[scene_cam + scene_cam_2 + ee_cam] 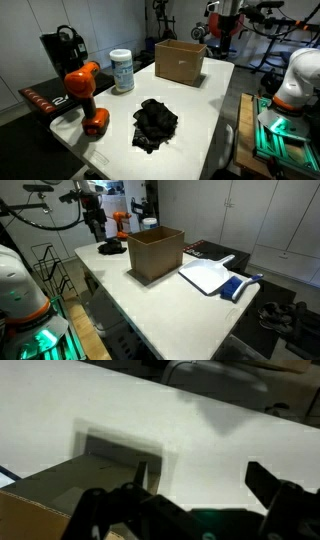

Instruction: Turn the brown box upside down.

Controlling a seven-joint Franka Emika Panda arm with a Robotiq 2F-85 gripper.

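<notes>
Brown box (180, 62) stands on white desk (205, 102), open side up, white canister (122, 72) near. End effector (200, 485) released, fingers wide apart, empty, hovers beside box, not touching. Cardboard probably light, walls thin, bendable; best take one top wall edge, near corner.

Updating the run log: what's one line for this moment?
gripper: jaws open, empty, clear of box | box: open side up, not yet turned
</notes>
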